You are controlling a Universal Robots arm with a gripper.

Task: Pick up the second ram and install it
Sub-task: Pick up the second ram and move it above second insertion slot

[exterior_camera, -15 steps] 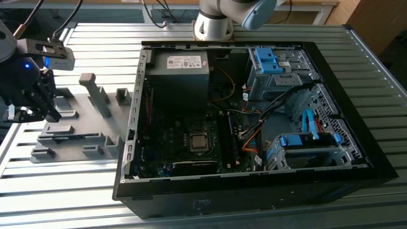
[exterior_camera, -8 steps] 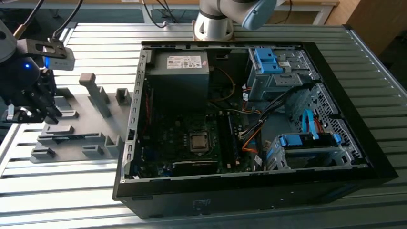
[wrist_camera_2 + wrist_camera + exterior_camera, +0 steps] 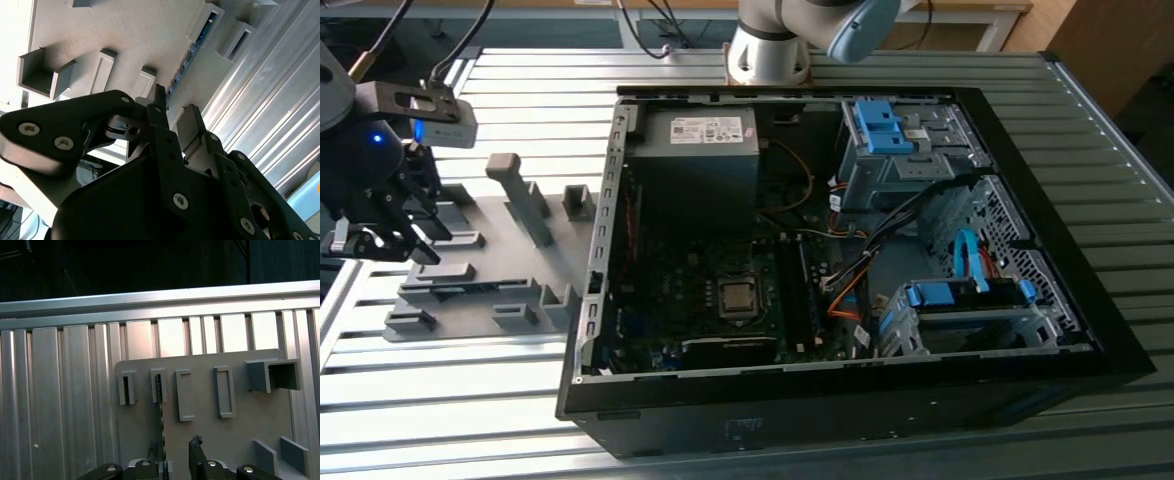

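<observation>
The second ram stands on edge in a slot of the grey holder plate, so I see it as a thin strip. In the second wrist view the second ram shows blue-green with small dark chips. My gripper hangs just above the plate, open, with a gap between its black fingers. The strip's near end lies right beside one fingertip, and the other fingertip stands apart from it. In the exterior view my gripper is at the far left, over the holder plate.
An open computer case lies on the ribbed aluminium table, to the exterior view's right of the holder. Inside are the motherboard, loose cables and blue drive brackets. The holder carries one upright grey post and empty slots.
</observation>
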